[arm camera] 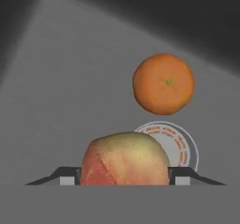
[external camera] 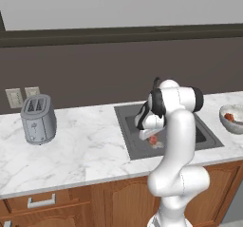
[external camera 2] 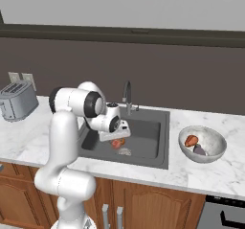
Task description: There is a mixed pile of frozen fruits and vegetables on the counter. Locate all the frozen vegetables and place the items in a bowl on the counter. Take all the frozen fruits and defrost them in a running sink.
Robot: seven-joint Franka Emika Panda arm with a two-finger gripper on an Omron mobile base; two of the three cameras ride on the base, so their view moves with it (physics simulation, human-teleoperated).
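1. At the far left of the counter [external camera: 90, 150] stands a grey toaster [external camera: 38, 119], with two wall outlets [external camera: 14, 98] behind it on the dark backsplash; brown wooden cabinets [external camera: 47, 202] run below the marble.

2. The dark grey sink [external camera 2: 148, 127] sits mid-counter, its slim gooseneck faucet [external camera 2: 127, 96] rising at the back rim; whether water is running cannot be told.

3. The white arm bends down over the basin, and the gripper [arm camera: 124, 178] hangs inside the sink; its two fingers are clamped on either side of a reddish-pink apple [arm camera: 124, 160] (yellowish on top, red on the lower flank), which shows in the right base view as a small red ball [external camera 2: 117, 143] just under the hand.

4. On the basin floor lies the orange [arm camera: 163, 83], round with a small green stem mark, apart from the apple; between the two is the round drain strainer [arm camera: 180, 145], partly hidden behind the apple.

5. To the right of the sink, on the marble, rests the pale bowl [external camera 2: 215, 151]; inside it lie the orange-red root [external camera 2: 191, 140] and the dark purple eggplant [external camera 2: 199, 150], just beside one another.
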